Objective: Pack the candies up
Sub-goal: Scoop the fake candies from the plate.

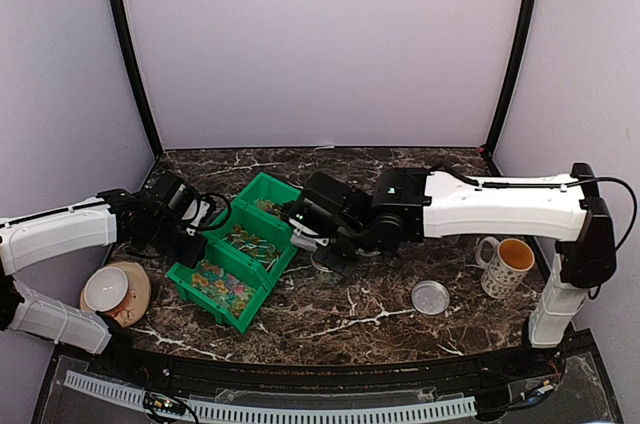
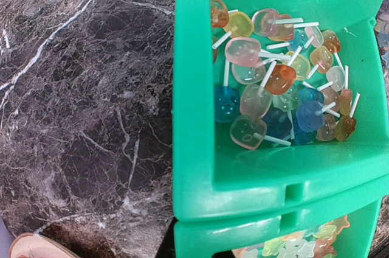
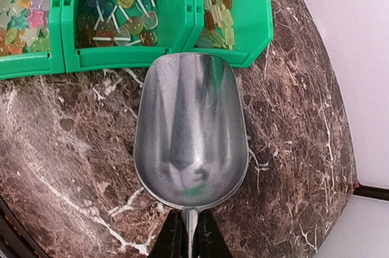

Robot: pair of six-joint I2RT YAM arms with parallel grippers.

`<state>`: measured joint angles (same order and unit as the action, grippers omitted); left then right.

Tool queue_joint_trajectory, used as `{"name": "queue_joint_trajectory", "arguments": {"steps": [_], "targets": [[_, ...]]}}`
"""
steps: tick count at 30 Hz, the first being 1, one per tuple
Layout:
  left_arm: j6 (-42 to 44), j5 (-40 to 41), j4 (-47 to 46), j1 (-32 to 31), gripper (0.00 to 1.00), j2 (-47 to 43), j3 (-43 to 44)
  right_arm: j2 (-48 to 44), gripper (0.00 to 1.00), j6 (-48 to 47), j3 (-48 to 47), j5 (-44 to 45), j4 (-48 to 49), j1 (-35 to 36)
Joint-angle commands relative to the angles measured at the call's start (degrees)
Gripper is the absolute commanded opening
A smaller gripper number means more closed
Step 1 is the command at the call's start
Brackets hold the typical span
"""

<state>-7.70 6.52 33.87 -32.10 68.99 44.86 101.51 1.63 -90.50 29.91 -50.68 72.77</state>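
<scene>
Three green bins [image 1: 262, 194] stand in a row, filled with candies [image 1: 222, 282] in mixed colours. The left wrist view looks down on translucent lollipop-shaped candies [image 2: 273, 87] in one green bin [image 2: 194, 148]. Star-shaped ones [image 2: 298, 247] lie in the bin beside it. My left gripper [image 1: 185, 229] sits at the bins' left side; its fingers are shut on a bin's wall. My right gripper [image 3: 191, 240] is shut on the handle of an empty metal scoop [image 3: 189, 130]. The scoop's mouth lies just short of the bins' front wall [image 3: 146, 57], over the marble.
A patterned mug [image 1: 505, 264] stands at the right, with a clear round lid [image 1: 431, 296] lying to the left of it. A white round dish on a tan plate [image 1: 110, 290] sits at the near left. Dark posts and pale walls close off the back.
</scene>
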Motion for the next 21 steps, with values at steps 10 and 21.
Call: {"name": "queue_joint_trajectory", "arguments": {"steps": [10,21], "targets": [[-0.8,0.6,-2.5,-0.6,0.0,-2.7,4.1,7.4,0.0,-5.3,-7.5,-4.9,8.4,1.1],[0.4,1.0,-5.5,-0.8,0.0,-1.5,1.6,12.7,0.0,-5.2,-11.3,-3.9,5.0,1.1]]}}
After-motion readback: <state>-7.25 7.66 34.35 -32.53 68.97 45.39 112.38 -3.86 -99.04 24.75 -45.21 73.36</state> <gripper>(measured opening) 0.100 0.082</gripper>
